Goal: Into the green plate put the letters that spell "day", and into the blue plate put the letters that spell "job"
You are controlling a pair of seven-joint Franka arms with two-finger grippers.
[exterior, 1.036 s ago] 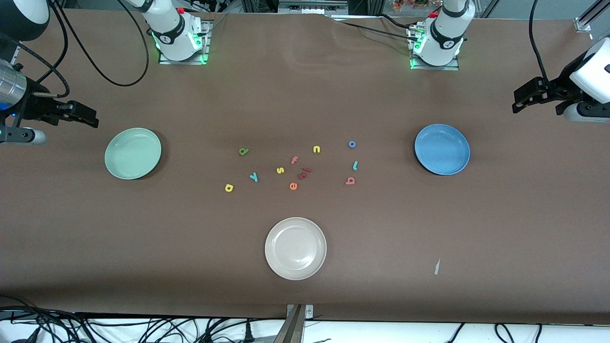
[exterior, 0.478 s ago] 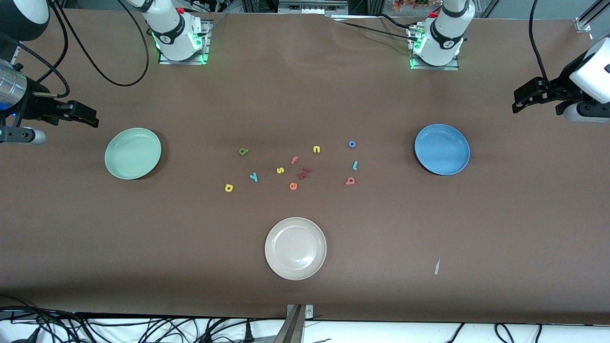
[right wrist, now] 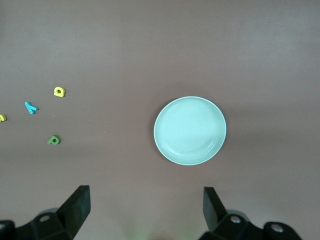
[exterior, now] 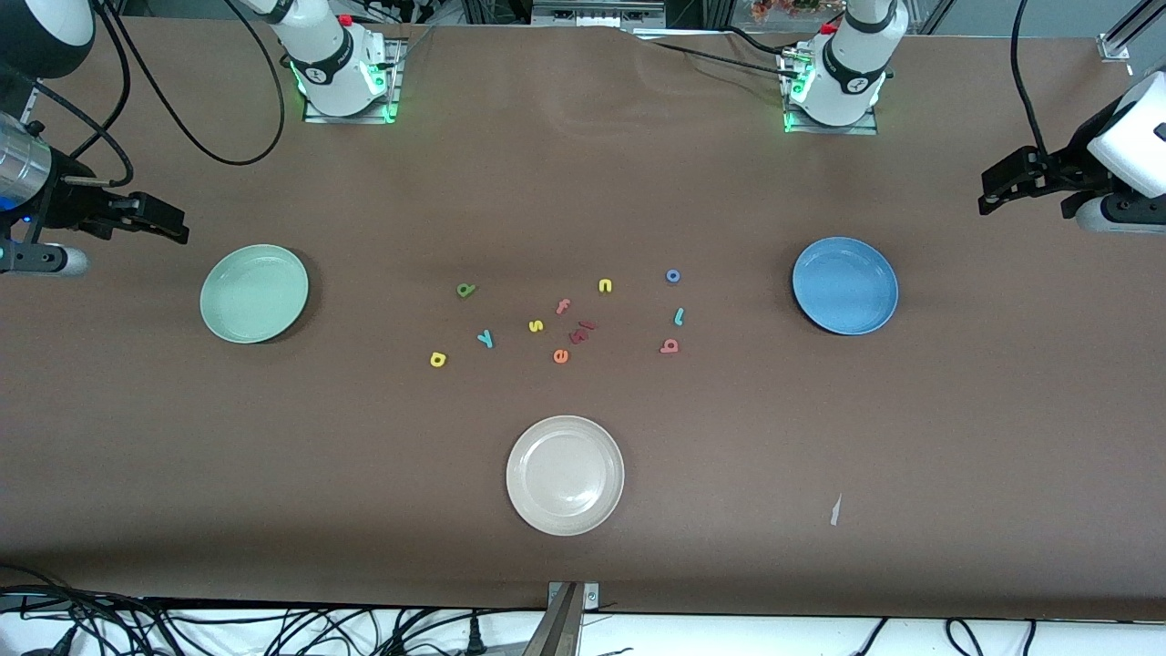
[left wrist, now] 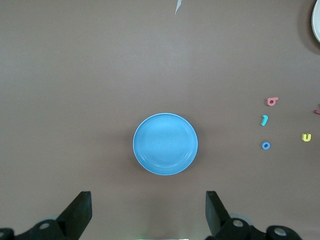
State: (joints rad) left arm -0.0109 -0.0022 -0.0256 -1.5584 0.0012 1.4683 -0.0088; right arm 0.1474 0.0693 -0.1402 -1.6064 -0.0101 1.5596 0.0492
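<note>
Six task letters lie mid-table between two plates: dark green letter (exterior: 465,290), yellow letter (exterior: 438,359), teal "y" (exterior: 485,339) toward the green plate (exterior: 254,293); blue "o" (exterior: 673,275), teal "j" (exterior: 679,316), red "b" (exterior: 670,345) toward the blue plate (exterior: 845,285). Left gripper (exterior: 995,193) and right gripper (exterior: 164,221) wait, jaws apart.

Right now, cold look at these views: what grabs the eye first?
Three plates stand out on the brown table: the green plate toward the right arm's end, the blue plate toward the left arm's end, and a cream-white plate nearest the front camera. Between the colored plates lies a scatter of tiny foam letters, none in a plate. The left gripper and right gripper wait open at the table's ends.
</note>
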